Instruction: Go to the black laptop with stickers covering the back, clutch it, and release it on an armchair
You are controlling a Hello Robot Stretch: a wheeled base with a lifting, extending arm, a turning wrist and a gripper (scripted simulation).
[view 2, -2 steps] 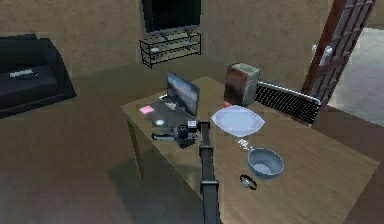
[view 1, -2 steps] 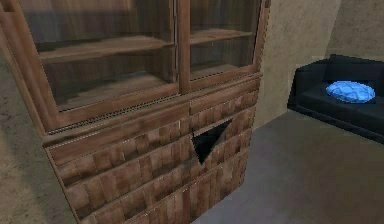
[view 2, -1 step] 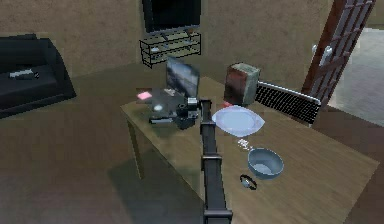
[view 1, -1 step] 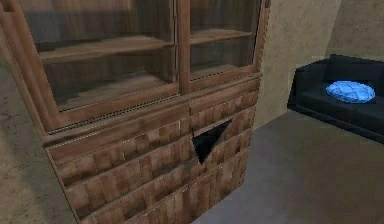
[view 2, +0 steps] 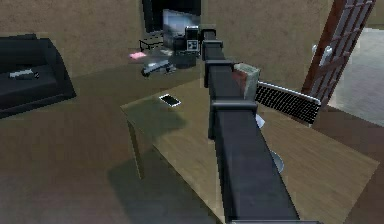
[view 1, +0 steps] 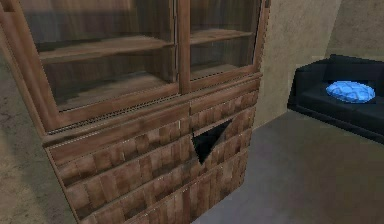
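Observation:
My arm (view 2: 235, 140) rises as a dark bar from the bottom edge of the arm side view, out over a wooden table (view 2: 190, 150). The gripper (view 2: 160, 67) is at its far end, left of the white marker squares (view 2: 212, 44), among small things at the table's far side. I cannot tell whether it holds anything. A dark boxy thing with a pale grey face (view 2: 178, 24) stands just behind it. A flat dark panel with a dotted pattern (view 2: 287, 101) lies right of the arm. In the forward view, a dark armchair (view 1: 322, 92) with a round blue thing (view 1: 350, 91) on its seat sits at the right.
A tall wooden cabinet with glass doors (view 1: 140, 90) stands close ahead in the forward view. On the table lies a small phone-like slab (view 2: 170, 100), and beyond the table a pink thing (view 2: 135, 58). A black sofa (view 2: 30, 72) is at the arm side view's left, a door (view 2: 335, 50) at its right.

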